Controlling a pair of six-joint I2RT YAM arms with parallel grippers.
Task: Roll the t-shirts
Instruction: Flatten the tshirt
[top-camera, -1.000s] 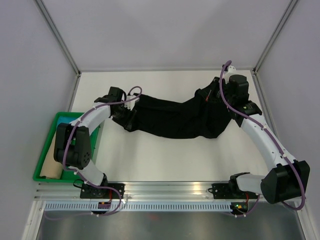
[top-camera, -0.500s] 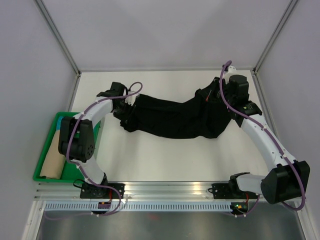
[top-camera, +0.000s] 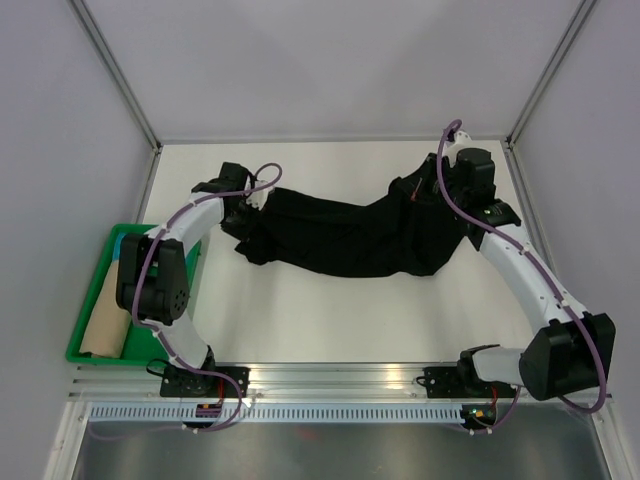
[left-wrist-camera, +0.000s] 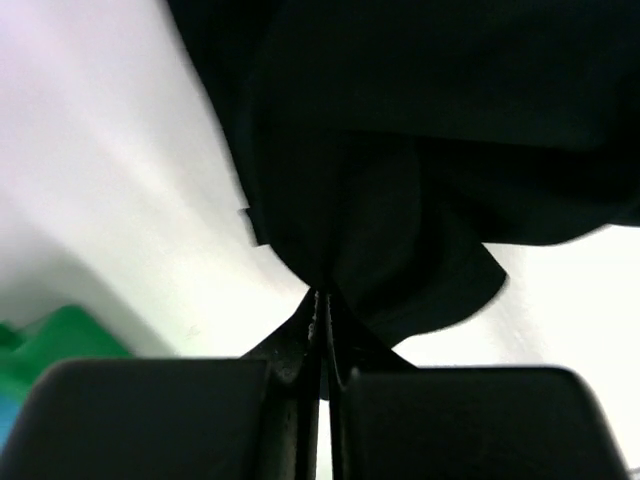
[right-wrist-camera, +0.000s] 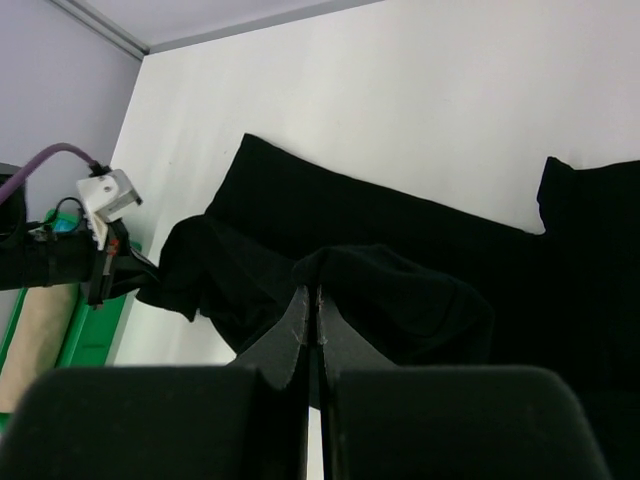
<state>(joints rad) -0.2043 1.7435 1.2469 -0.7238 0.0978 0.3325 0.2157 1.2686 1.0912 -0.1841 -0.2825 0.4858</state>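
Note:
A black t-shirt (top-camera: 350, 235) stretches crumpled across the white table between the two arms. My left gripper (top-camera: 243, 213) is shut on the shirt's left end; in the left wrist view the jaws (left-wrist-camera: 325, 300) pinch a fold of the black t-shirt (left-wrist-camera: 420, 150). My right gripper (top-camera: 432, 188) is shut on the shirt's right end, and in the right wrist view its jaws (right-wrist-camera: 315, 292) clamp a raised fold of the black t-shirt (right-wrist-camera: 400, 290). A tan roll (top-camera: 108, 325) lies in the green bin (top-camera: 88, 355), with a bit of turquoise cloth (top-camera: 125, 240) behind it.
The green bin stands off the table's left edge, next to the left arm's elbow. Grey walls and metal posts enclose the table on three sides. An aluminium rail (top-camera: 340, 380) with both arm bases runs along the near edge.
The left gripper has moved slightly back at the shirt's left end and closed on it. The right gripper has stayed shut on the right end, nearly still.

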